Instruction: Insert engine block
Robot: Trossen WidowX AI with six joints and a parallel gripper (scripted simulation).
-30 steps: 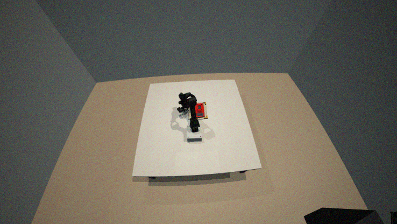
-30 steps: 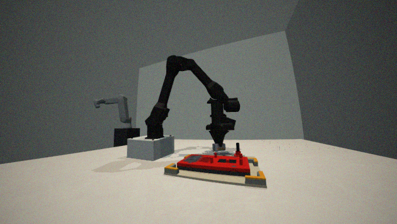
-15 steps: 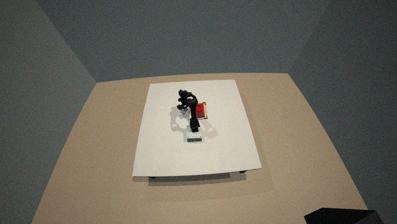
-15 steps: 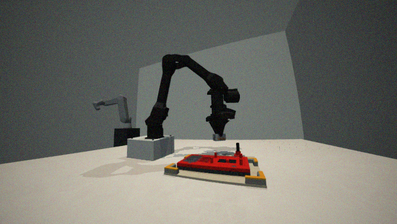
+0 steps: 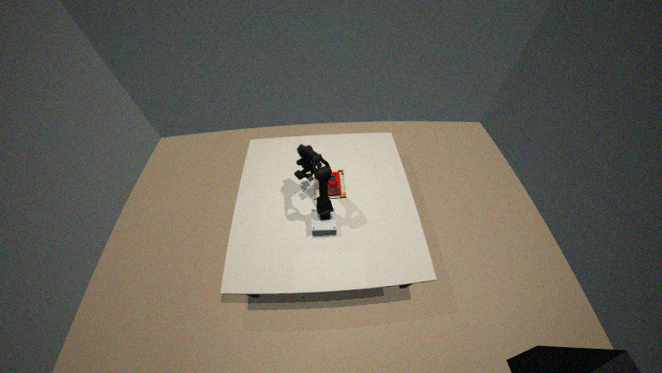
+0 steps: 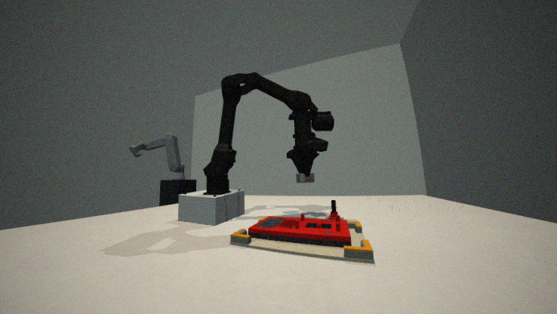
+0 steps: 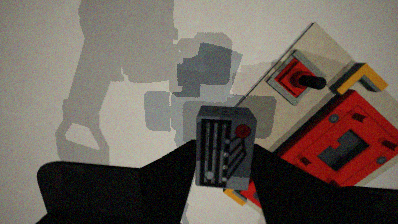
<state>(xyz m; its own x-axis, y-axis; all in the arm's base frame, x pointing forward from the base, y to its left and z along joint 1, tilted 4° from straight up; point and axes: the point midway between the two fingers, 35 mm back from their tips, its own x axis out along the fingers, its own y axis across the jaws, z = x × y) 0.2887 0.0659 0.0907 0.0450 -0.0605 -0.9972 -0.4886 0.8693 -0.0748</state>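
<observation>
My gripper (image 6: 305, 173) (image 7: 223, 147) (image 5: 303, 175) is shut on the grey engine block (image 6: 305, 178) (image 7: 225, 147) and holds it high above the table. The block has ribbed slots and a red dot on its face. The red car body (image 6: 300, 230) (image 7: 320, 145) (image 5: 335, 184) lies flat on a beige base plate (image 6: 304, 250) (image 7: 310, 50) with orange corners. In the wrist view the body's dark opening (image 7: 345, 150) lies to the right of the held block. In the exterior view the block hangs above and behind the body.
A black lever (image 6: 333, 206) (image 7: 306, 80) stands upright on a red square at one end of the base plate. My arm's grey base (image 6: 212, 206) (image 5: 323, 226) stands beside the car body. A second grey arm (image 6: 164, 146) stands far behind.
</observation>
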